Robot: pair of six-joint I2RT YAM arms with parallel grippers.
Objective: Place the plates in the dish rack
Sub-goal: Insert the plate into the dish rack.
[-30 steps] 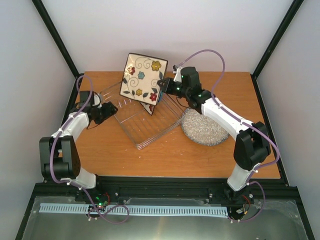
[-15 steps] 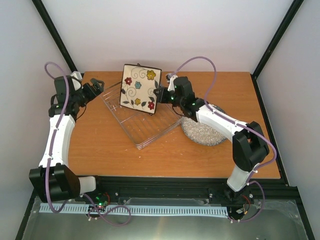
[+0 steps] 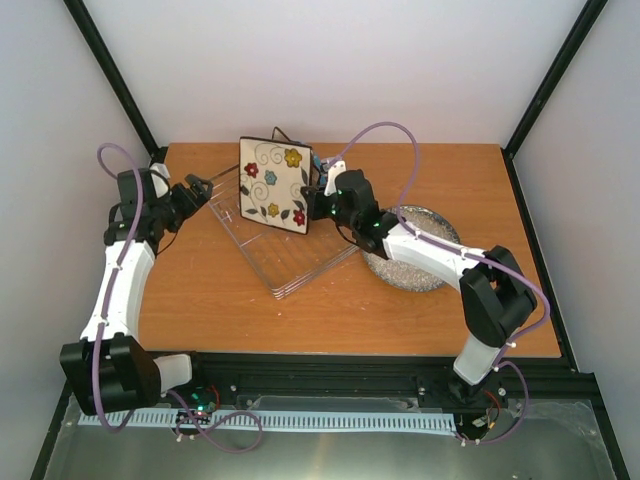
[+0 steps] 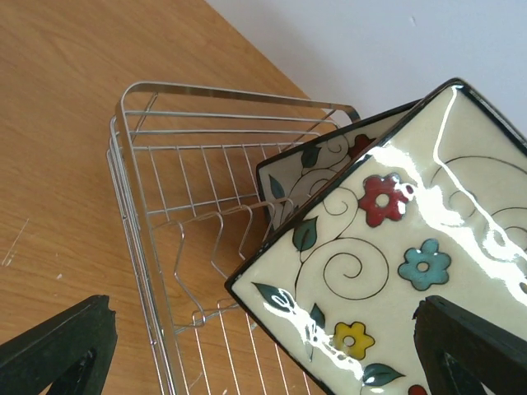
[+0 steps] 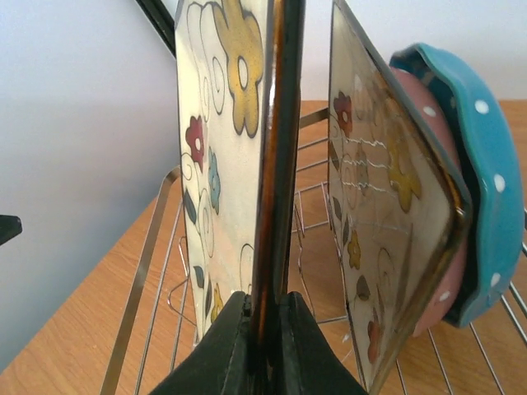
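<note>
My right gripper (image 3: 318, 205) is shut on the right rim of a square cream flowered plate (image 3: 273, 185) and holds it upright on edge over the far end of the wire dish rack (image 3: 285, 262). The right wrist view shows the jaws (image 5: 263, 329) clamped on the dark rim of this plate (image 5: 218, 164). A second cream plate (image 5: 387, 214) and the blue white-dotted plate (image 5: 486, 156) stand in the rack just behind. The round grey speckled plate (image 3: 415, 265) lies flat on the table right of the rack. My left gripper (image 3: 190, 197) is open and empty beside the rack's far-left corner.
In the left wrist view the rack's wire rim (image 4: 136, 230) and bent tines (image 4: 210, 247) lie below the held plate (image 4: 395, 263), with the second plate (image 4: 300, 169) behind it. A white wall backs the table. Black frame posts stand at the rear corners.
My right gripper has carried the flowered plate left and down over the rack and turned it more upright. My left arm has lifted and swung back to the rack's far-left corner.
</note>
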